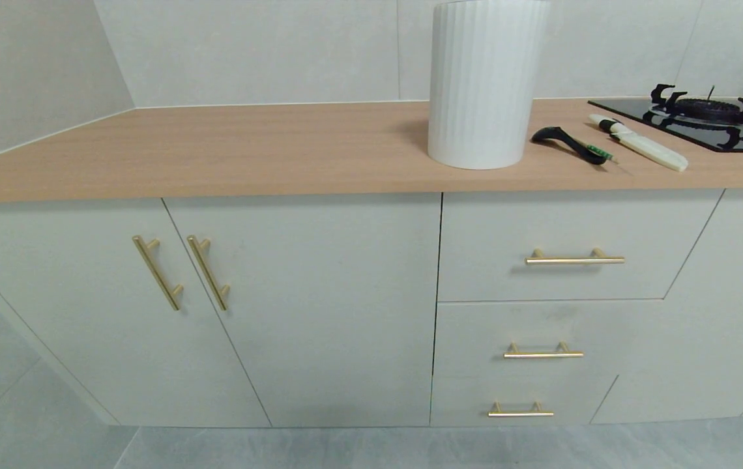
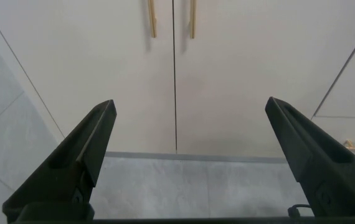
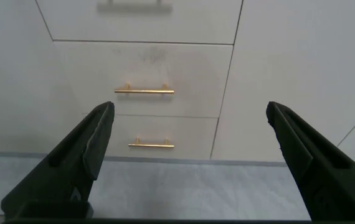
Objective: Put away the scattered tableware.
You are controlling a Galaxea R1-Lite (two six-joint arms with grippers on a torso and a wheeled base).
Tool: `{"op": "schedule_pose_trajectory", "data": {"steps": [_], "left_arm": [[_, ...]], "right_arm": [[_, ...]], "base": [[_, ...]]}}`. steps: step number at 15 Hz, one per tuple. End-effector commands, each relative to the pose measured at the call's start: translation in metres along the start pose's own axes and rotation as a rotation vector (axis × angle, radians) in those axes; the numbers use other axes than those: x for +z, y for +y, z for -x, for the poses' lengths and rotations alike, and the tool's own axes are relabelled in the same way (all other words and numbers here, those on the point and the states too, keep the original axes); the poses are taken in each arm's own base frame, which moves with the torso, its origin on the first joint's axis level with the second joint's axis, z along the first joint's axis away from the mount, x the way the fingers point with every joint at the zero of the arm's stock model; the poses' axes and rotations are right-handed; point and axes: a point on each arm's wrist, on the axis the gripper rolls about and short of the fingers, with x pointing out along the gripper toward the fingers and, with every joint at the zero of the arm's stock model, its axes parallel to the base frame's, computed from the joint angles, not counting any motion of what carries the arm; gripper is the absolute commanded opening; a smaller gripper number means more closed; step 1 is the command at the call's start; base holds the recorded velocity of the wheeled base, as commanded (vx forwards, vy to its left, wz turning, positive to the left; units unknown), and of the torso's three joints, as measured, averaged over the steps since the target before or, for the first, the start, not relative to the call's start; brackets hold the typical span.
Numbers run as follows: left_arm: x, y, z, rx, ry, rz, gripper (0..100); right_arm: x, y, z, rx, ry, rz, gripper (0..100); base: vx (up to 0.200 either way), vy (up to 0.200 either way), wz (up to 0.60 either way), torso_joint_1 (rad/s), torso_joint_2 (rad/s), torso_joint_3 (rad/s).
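Left gripper (image 2: 190,104): jaws spread wide, holding nothing and touching nothing. It faces the pale double cabinet doors (image 2: 227,74), with their two vertical gold bar handles (image 2: 152,18) just beyond it and grey floor tiles (image 2: 196,180) below.
Right gripper (image 3: 190,107): same, wide apart and empty. It is aimed at the pale drawer stack (image 3: 165,68) with horizontal gold bar handles (image 3: 144,91).

Tableware sits on the wood-look countertop (image 1: 247,150), right of centre:
- Black-handled peeler with a green tip (image 1: 570,144), lying flat just right of the tall white ribbed cylindrical container (image 1: 482,85), not touching it. Long axis diagonal: the curved black end is toward the container, the green end toward the front edge and right.
- White elongated knife-like utensil (image 1: 639,142), lying flat just right of the peeler and apart from it, roughly parallel to it. Its far end sits near the black gas hob (image 1: 704,114); its near end points at the front edge and right. There is a small dark mark near the far end, too small to read.

Both pieces are above the top drawer (image 1: 573,247), which is closed.
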Motion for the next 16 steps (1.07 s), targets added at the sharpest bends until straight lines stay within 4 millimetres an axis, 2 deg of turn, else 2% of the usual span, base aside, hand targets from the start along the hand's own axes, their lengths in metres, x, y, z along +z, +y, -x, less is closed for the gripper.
{"op": "schedule_pose_trajectory", "data": {"steps": [1,2,3,4,5,6,7,8,9,10,13,16], "left_arm": [[0.000,0.000,0.000,0.001,0.001,0.000,100],[0.000,0.000,0.000,0.001,0.001,0.000,100],[0.000,0.000,0.000,0.001,0.001,0.000,100],[0.000,0.000,0.000,0.001,0.001,0.000,100],[0.000,0.000,0.000,0.001,0.001,0.000,100],[0.000,0.000,0.000,0.001,0.001,0.000,100],[0.000,0.000,0.000,0.001,0.001,0.000,100],[0.000,0.000,0.000,0.001,0.001,0.000,100],[0.000,0.000,0.000,0.001,0.001,0.000,100],[0.000,0.000,0.000,0.001,0.001,0.000,100],[0.000,0.000,0.000,0.002,0.001,0.000,100],[0.000,0.000,0.000,0.001,0.001,0.000,100]], "right_arm": [[0.001,0.000,0.000,-0.003,-0.001,0.003,100],[0.009,0.000,0.001,-0.004,-0.021,-0.007,100],[0.043,-0.002,0.005,0.023,-0.072,-0.065,100],[0.058,-0.002,-0.002,0.080,-0.027,-0.070,100],[0.064,-0.002,-0.014,0.146,0.048,-0.066,100],[0.074,0.001,-0.040,0.241,0.198,-0.066,100],[0.078,0.004,-0.055,0.273,0.270,-0.066,100],[0.085,0.009,-0.089,0.299,0.398,-0.066,100],[0.087,0.013,-0.114,0.298,0.456,-0.066,100],[0.088,0.017,-0.150,0.294,0.506,-0.070,100],[0.060,0.030,-0.231,0.288,0.626,-0.065,100],[0.020,0.038,-0.282,0.275,0.688,-0.064,100]], "base": [[0.000,0.000,0.00,0.000,0.00,0.000],[0.000,0.000,0.00,0.000,0.00,0.000],[0.000,0.000,0.00,0.000,0.00,0.000],[0.000,0.000,0.00,0.000,0.00,0.000],[0.000,0.000,0.00,0.000,0.00,0.000],[0.000,0.000,0.00,0.000,0.00,0.000],[0.000,0.000,0.00,0.000,0.00,0.000],[0.000,0.000,0.00,0.000,0.00,0.000],[0.000,0.000,0.00,0.000,0.00,0.000],[0.000,0.000,0.00,0.000,0.00,0.000],[0.000,0.000,0.00,0.000,0.00,0.000],[0.000,0.000,0.00,0.000,0.00,0.000]]}}
